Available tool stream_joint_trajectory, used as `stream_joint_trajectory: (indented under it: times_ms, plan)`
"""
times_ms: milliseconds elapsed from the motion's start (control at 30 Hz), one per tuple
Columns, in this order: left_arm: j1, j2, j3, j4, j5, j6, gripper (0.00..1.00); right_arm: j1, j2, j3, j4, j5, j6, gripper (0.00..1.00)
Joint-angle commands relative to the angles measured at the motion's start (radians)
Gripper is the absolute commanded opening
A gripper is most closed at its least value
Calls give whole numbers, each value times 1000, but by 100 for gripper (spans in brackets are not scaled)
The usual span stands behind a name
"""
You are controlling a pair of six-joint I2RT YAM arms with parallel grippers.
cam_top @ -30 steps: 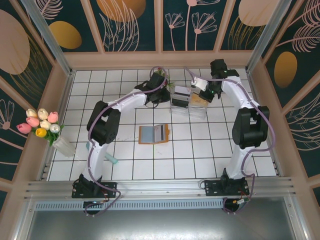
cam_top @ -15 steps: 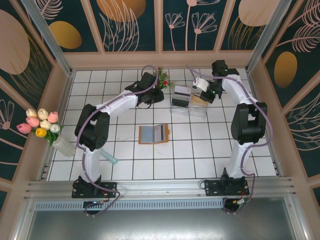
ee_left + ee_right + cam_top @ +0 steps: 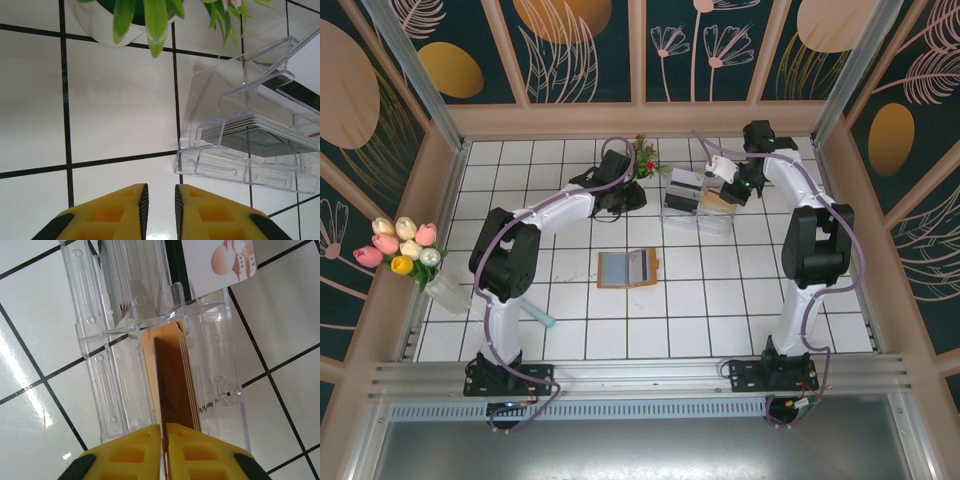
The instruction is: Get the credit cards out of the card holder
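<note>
FAR SIDE OF THE TABLE (image 3: 720, 300): My right gripper (image 3: 163, 450) hangs over the clear tray (image 3: 95, 340), which stands near the middle of the far edge. Its yellow fingers (image 3: 135, 452) are only a thin slit apart, above the compartment that holds a stack of orange cards (image 3: 172, 375) set on edge. One card's near end runs up to the slit; whether I am pinching it I cannot tell. Beyond the stack, a white card (image 3: 220, 262) with an orange print stands in the tray.

My left gripper (image 3: 159, 210) hovers over bare tile just beside the tray's left end, near the potted plant (image 3: 155, 25) at the far edge. Its fingers stand a narrow gap apart, with nothing between them and nothing touched. Ahead of them, grey cards (image 3: 260, 136) lie stacked in the tray's nearest compartment.

A folder (image 3: 627, 267) lies open and flat at the middle of the table, on the near side of the tray and well apart from both grippers. The credit cards (image 3: 615, 266) stand in the clear tray, under my right gripper. A vase of tulips (image 3: 408, 250) stands at the table's left edge.
</note>
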Motion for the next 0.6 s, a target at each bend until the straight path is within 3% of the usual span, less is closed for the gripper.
stream_joint_trajectory:
  times_ms: [0, 333, 567]
  plan:
    - [10, -31, -22, 25, 17, -12, 24, 11, 22, 30, -13, 34, 18, 15]
    - [15, -42, -54, 45, 29, -25, 24, 24, 1, 28, 67, 87, 43, 17]
    - [23, -112, -120, 45, 1, -39, 28, 17, -93, 17, 127, 38, 119, 22]
